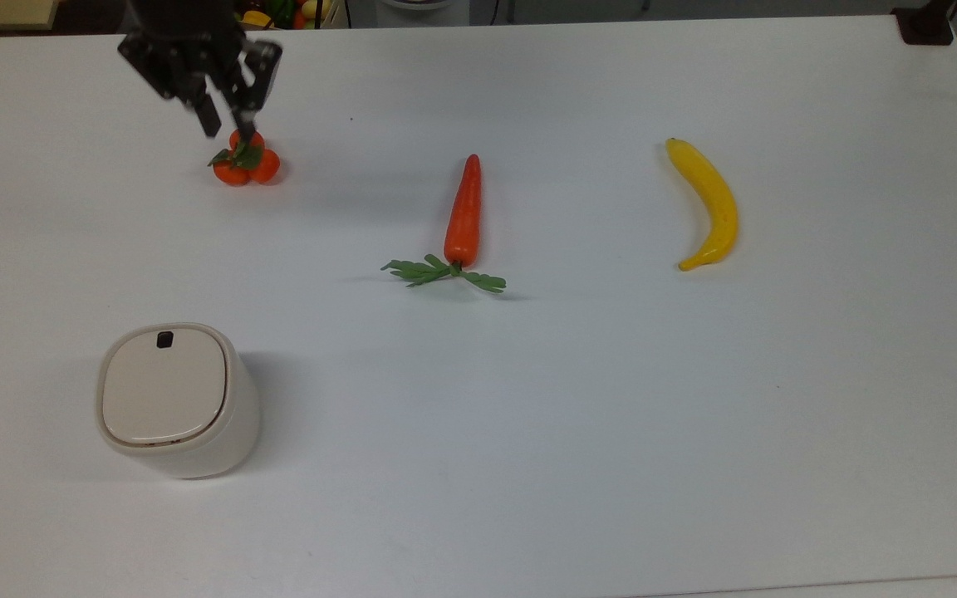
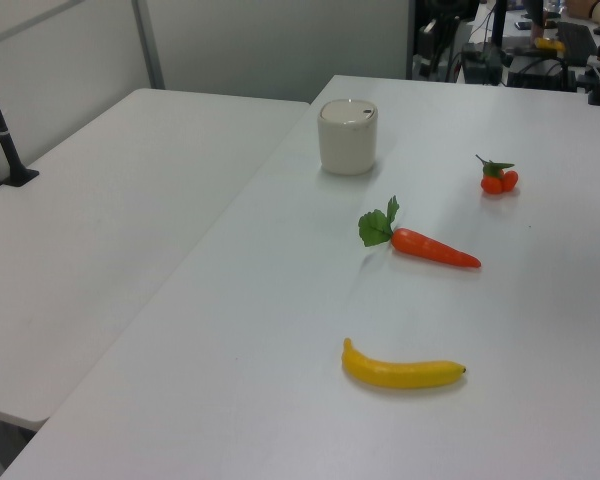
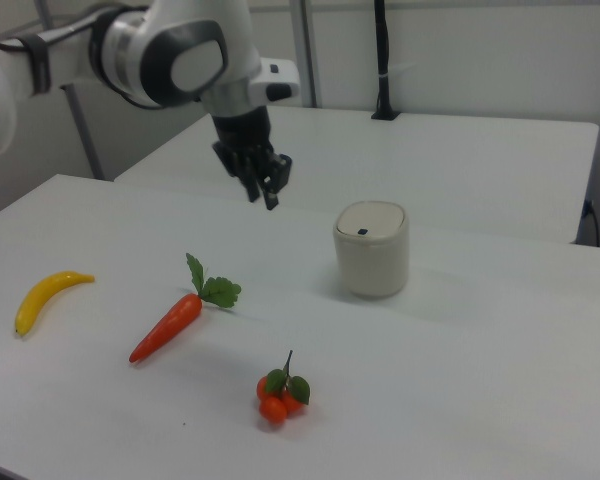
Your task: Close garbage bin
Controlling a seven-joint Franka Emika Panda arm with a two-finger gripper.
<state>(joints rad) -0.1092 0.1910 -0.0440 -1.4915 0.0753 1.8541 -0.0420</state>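
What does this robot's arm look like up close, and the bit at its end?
The arm has rounded glossy white shells with dark grey joint bands. A white and silver wrist block carries the tool: a black body ending in two slim black fingers.

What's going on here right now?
Nothing is being held. The bin stands with its lid flat and closed, alone near the table edge. The gripper hangs in the air, apart from the bin. A carrot, a banana and a cluster of small tomatoes lie untouched on the table.
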